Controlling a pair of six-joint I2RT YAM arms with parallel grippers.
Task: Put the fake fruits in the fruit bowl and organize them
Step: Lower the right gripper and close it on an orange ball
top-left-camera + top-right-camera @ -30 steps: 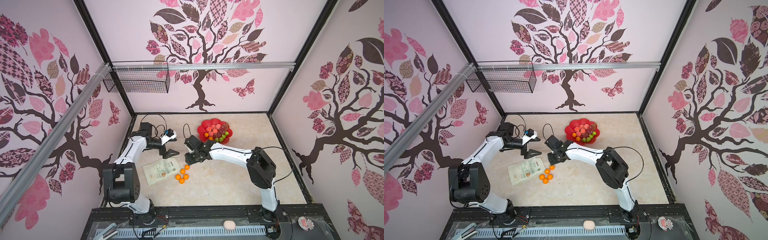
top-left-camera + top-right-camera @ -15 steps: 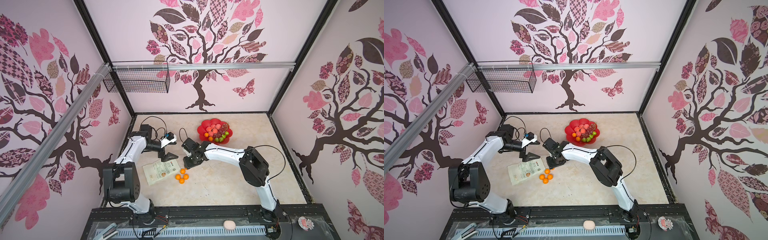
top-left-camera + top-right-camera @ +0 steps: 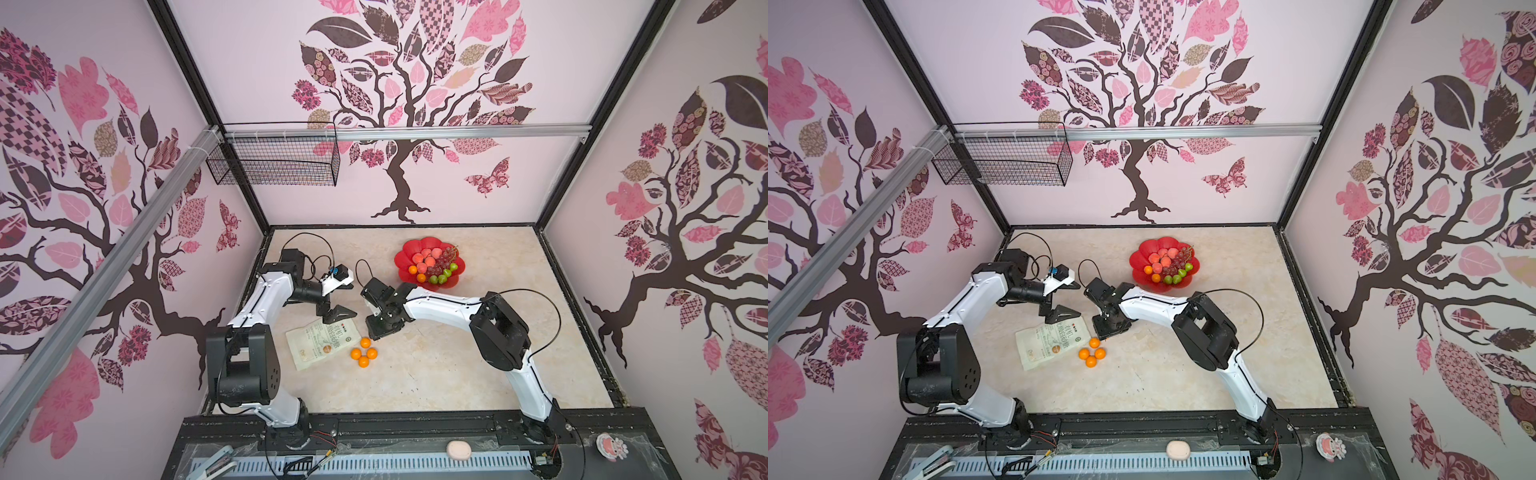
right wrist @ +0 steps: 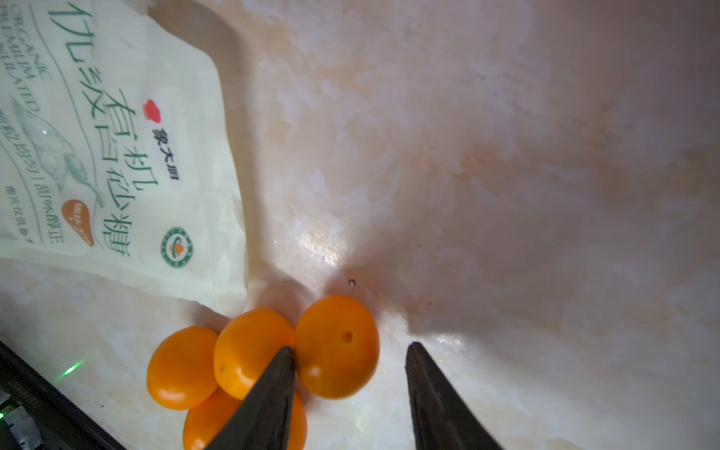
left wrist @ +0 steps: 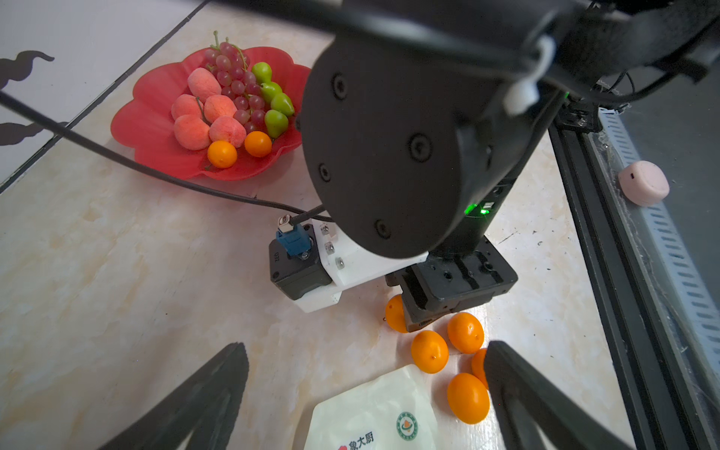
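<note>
Several oranges (image 3: 363,353) (image 3: 1092,353) lie in a tight cluster on the table beside a white pouch. My right gripper (image 3: 379,331) (image 3: 1106,330) (image 4: 350,346) is open and points down over the cluster's far end. One finger sits between two oranges and the other stands clear of the end orange (image 4: 335,323). The red flower-shaped fruit bowl (image 3: 409,251) (image 3: 1142,257) (image 5: 152,101) holds peaches, grapes, green pears and two oranges. My left gripper (image 3: 334,315) (image 5: 366,346) hangs open above the pouch's far corner, holding nothing.
The flat white printed pouch (image 3: 320,343) (image 4: 117,136) lies left of the oranges. A black wire basket (image 3: 274,162) hangs on the back-left wall. A pink round object (image 3: 458,450) rests on the front rail. A black cable (image 5: 136,165) runs past the bowl.
My right gripper has dropped toward the front, down onto the orange cluster, and its elbow has swung left. My left gripper has shifted slightly over the pouch.
</note>
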